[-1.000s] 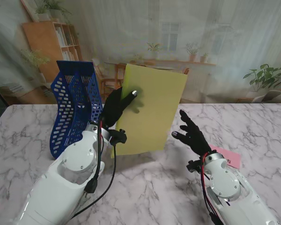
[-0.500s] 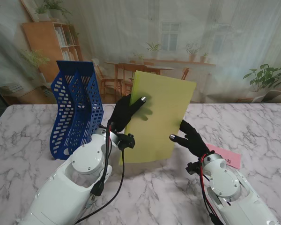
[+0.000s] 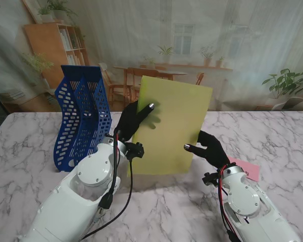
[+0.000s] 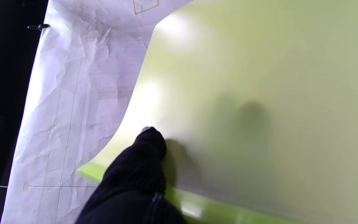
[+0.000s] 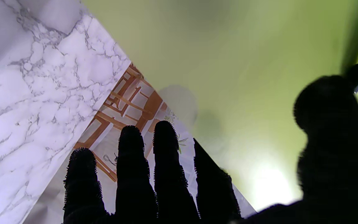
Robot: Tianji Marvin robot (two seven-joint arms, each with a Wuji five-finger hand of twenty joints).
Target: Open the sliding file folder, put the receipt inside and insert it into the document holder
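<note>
My left hand (image 3: 133,119) grips the left edge of the yellow-green sliding file folder (image 3: 172,126) and holds it upright over the table's middle. One black fingertip (image 4: 149,141) presses on the folder (image 4: 259,93) face. My right hand (image 3: 210,149) sits at the folder's lower right edge, its thumb in front and its straight, spread fingers (image 5: 164,155) behind the folder (image 5: 244,71); I see no clamp. The pink receipt (image 3: 246,168) lies flat on the table right of that hand. The blue mesh document holder (image 3: 81,115) stands at the left.
The marble table (image 3: 278,136) stretches around both arms. A printed room backdrop hangs behind its far edge. My left arm (image 3: 86,186) and its black cable lie just nearer to me than the document holder.
The left hand carried the folder rightward, away from the holder, then nearly stopped. The right hand slid in so its fingers went behind the folder's right edge.
</note>
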